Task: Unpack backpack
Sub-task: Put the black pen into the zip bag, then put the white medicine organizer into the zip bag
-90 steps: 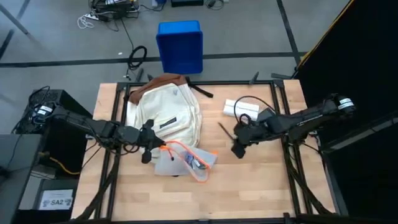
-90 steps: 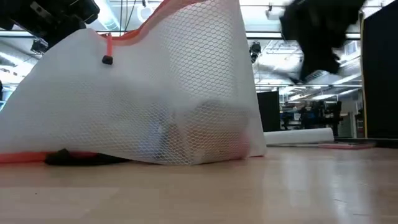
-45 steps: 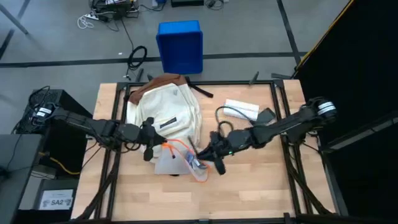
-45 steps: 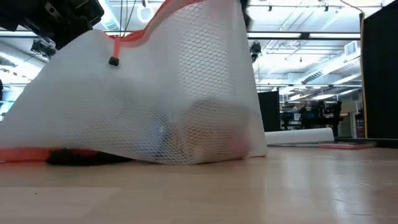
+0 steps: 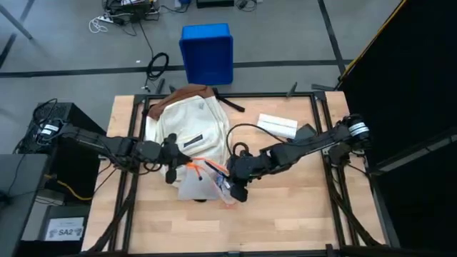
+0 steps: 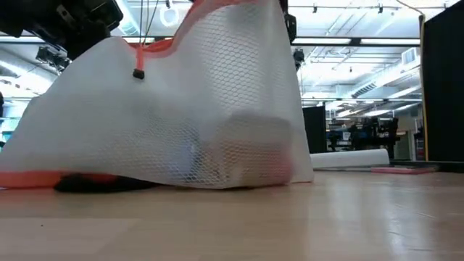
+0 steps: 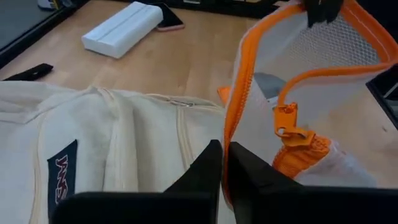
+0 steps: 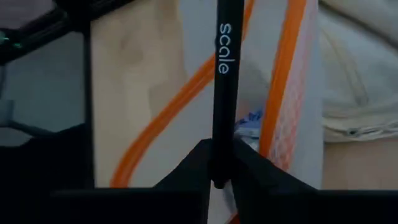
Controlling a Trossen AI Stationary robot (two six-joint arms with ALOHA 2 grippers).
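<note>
The cream backpack (image 5: 189,128) lies flat on the table's far left part, logo patch (image 7: 62,171) up. Beside its near edge stands a clear mesh pouch (image 5: 203,184) with an orange zip edge; its bottom rests on the table (image 6: 181,181). My left gripper (image 5: 171,165) is shut on the pouch's edge. My right gripper (image 5: 235,187) is at the pouch's right side, shut on a black pen (image 8: 222,93) marked "scale". My left gripper pinches the pouch's orange zip edge (image 7: 231,155) between its two fingers, coming level from the table's left. That edge is held up off the table (image 6: 138,51), while the pouch's bottom stays on the wood. My right gripper pinches the black pen near its back end (image 8: 217,163) between its two fingers. The pen lies along the fingers and points ahead over the pouch's orange-edged opening (image 8: 283,87). Whether its tip touches the pouch, I cannot tell.
A white box (image 5: 277,125) and a flat dark thing (image 5: 305,132) lie at the table's far right. A blue bin (image 5: 207,53) stands on the floor beyond the far edge. Bare wood (image 5: 285,221) stretches along the near side.
My right gripper has carried the pen toward the table's left and a little toward the near edge, from right of the middle to the pouch's right side.
</note>
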